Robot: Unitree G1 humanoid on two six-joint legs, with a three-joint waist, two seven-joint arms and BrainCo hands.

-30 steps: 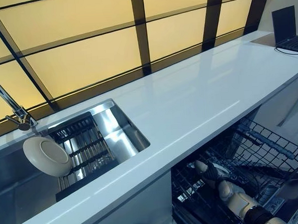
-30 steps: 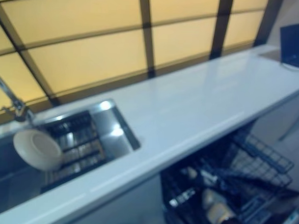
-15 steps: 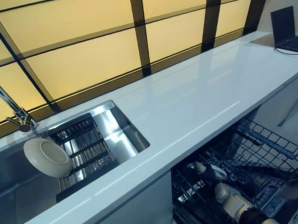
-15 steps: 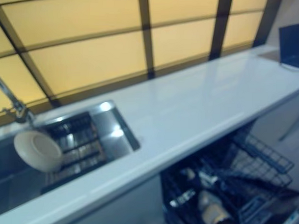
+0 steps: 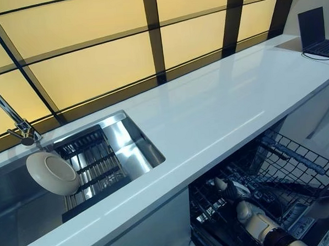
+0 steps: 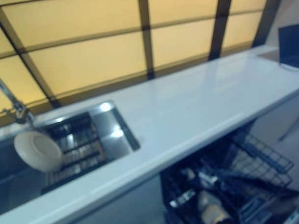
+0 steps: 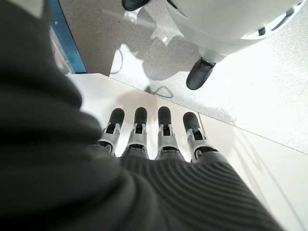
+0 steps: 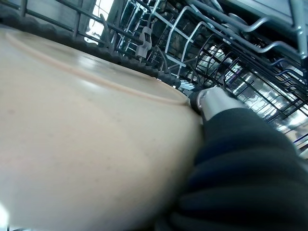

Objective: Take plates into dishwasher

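Observation:
A cream plate (image 5: 52,173) leans on a dark rack (image 5: 94,159) in the steel sink (image 5: 135,141), under the faucet. My right hand (image 5: 252,217) is low inside the pulled-out dishwasher rack (image 5: 291,166), below the counter edge. In the right wrist view a second cream plate (image 8: 86,144) fills most of the picture, with my thumb (image 8: 214,100) curled over its rim and rack wires just beyond it. My left hand (image 7: 154,139) shows only in its wrist view, fingers straight and empty, hanging by a white panel above the floor.
A long white counter (image 5: 218,103) runs to the right, with a laptop (image 5: 317,32) at its far end. A faucet (image 5: 12,117) stands at the sink's left. Lit window panels back the counter. Wire tines and other items crowd the dishwasher rack.
My right hand with its plate has stayed in nearly the same place in the dishwasher rack. The plate in the sink has not moved.

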